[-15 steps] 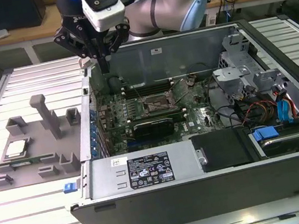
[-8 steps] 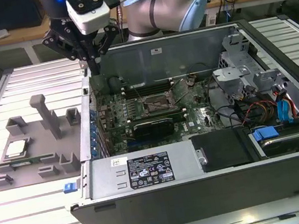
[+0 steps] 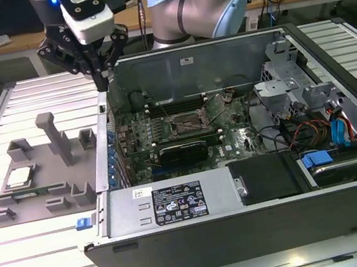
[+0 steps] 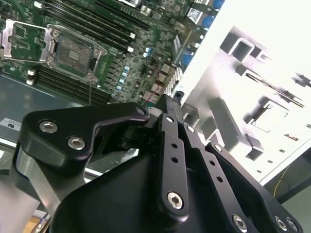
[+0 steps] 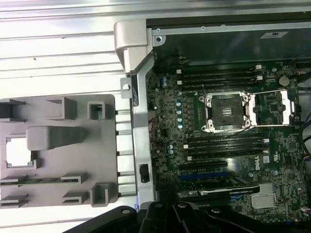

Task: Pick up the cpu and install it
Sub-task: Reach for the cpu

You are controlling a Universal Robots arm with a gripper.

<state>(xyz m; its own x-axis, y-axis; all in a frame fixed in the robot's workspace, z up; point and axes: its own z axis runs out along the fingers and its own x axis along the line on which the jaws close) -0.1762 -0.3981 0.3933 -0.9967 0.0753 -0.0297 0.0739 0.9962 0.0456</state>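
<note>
The cpu (image 3: 19,177) lies flat in a square recess of the grey fixture (image 3: 47,198), well apart from the gripper (image 3: 101,83) and below it. The gripper's fingers are together and empty, above the computer case (image 3: 248,221) edge. The open socket (image 3: 187,126) lies on the gripper's other side.

At the first wrist view's edge, grey fixture (image 5: 73,160) cut off, its cpu (image 5: 18,151) perhaps bleached featureless.
</note>
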